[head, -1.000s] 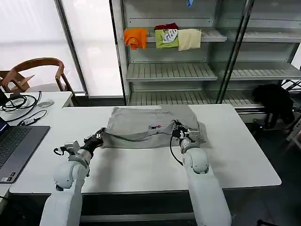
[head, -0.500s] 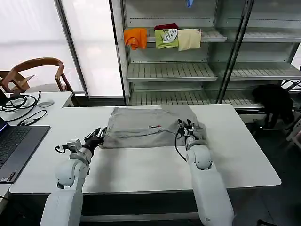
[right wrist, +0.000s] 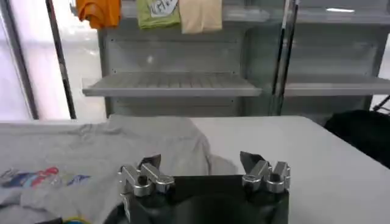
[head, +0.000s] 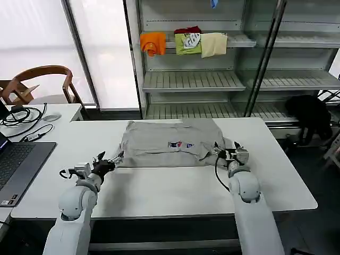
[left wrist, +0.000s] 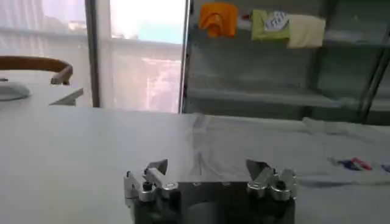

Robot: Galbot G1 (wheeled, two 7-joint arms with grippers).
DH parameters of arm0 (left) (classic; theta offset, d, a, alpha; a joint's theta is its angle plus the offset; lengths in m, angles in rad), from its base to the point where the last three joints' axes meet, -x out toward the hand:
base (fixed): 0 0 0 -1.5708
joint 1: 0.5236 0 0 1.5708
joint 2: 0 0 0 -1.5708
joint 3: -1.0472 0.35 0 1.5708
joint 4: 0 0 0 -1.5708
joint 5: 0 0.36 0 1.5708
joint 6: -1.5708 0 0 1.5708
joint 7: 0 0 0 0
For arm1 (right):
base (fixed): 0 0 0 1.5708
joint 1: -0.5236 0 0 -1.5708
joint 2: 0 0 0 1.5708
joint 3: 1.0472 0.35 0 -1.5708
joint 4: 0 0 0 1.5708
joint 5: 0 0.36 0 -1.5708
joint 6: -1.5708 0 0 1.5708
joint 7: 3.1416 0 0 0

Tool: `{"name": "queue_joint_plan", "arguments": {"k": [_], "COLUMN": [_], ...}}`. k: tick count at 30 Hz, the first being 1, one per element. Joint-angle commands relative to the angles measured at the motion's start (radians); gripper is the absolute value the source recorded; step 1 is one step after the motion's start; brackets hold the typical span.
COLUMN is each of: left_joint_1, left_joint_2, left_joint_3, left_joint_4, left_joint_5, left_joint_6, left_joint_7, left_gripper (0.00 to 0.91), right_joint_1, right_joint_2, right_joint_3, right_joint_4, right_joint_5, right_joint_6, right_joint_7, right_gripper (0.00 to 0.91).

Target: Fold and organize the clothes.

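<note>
A broad white rectangular table (head: 159,188) is seen, and a folded light grey cotton shirt (head: 159,143) with a small multicolour chest print is laid flat on its far half. The left gripper (head: 109,161) is held just off the shirt's left edge, jaws spread and empty. The right gripper (head: 229,153) is held at the shirt's right edge, jaws likewise spread.

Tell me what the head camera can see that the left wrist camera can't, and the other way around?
Head view alone: the laptop on the side table, the right tool open beside the grey shirt's right edge, and the whole white table.

Left wrist view alone: a close look at the left tool, open and empty, just short of the shirt.

Both: the shirt with its small colour print, the orange cloth on the shelf, and the wooden chair.
</note>
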Motion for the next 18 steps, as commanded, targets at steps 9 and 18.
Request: {"name": "queue_joint_plan", "arguments": {"k": [9,18], "left_joint_1": [0.026,0.021], "left_joint_2": [-0.005,-0.002], "left_joint_3": [0.008,0.014], "left_joint_4": [0.005,0.015], "left_joint_5": [0.076,0.077], "left_joint_6": [0.025,0.026], "left_joint_7": [0.010,0.026], "left_gripper": [0.715,0.010], "right_joint_1": [-0.144,-0.138], "right_joint_2": [-0.030,-0.023], "right_joint_3": [0.005,-0.011], "right_joint_4": [0.060,0.064], "right_joint_5": [-0.004,0.008], "right_joint_6": [-0.026,-0.026], "right_joint_7": [-0.045,-0.061], "right_gripper": [0.000,0.000]}}
